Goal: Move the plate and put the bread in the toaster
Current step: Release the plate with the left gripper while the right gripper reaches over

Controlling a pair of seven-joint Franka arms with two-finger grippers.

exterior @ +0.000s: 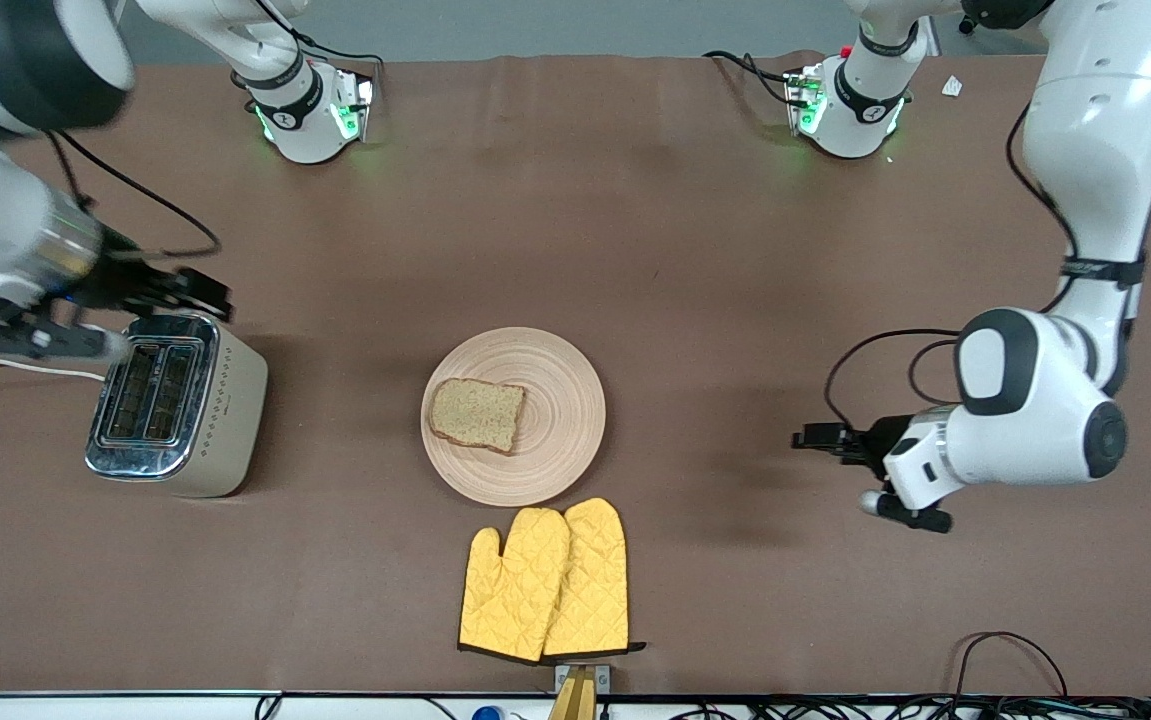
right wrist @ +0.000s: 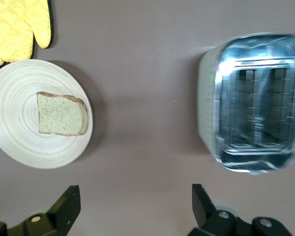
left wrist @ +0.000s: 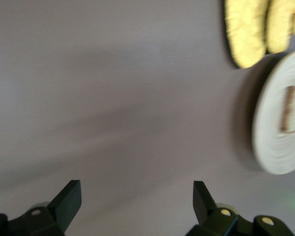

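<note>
Bread (exterior: 476, 413) is lying flat on the plate (exterior: 545, 440), which is sitting mid-table, nearer the front camera's edge than the bases. The toaster (exterior: 175, 405) is standing toward the right arm's end of the table, both slots empty. The right gripper (exterior: 105, 320) is hovering over the toaster's edge nearest the bases; the left gripper (exterior: 825, 440) is hanging over bare table toward the left arm's end, well apart from the plate. Yellow oven mitts (exterior: 545, 592) are lying just beside the plate, at the table's front edge.

In the left wrist view, the left gripper's fingers (left wrist: 69, 201) are standing spread wide, holding nothing — plate rim (left wrist: 265, 132) and mitts (left wrist: 246, 29) are showing off to one side.

In the right wrist view, the right gripper's fingers (right wrist: 66, 206) are likewise spread and empty, with the bread (right wrist: 61, 114), plate (right wrist: 19, 142) and toaster (right wrist: 253, 103) all below.

Judging by this, the bread pickup is coming next: a pinch across the crust edges would suit, keeping the slice upright for the narrow slot. The bread is speckled and soft-looking with a darker crust, the plate pale with concentric grooves, the toaster chrome-topped and boxy, the mitts quilted.
</note>
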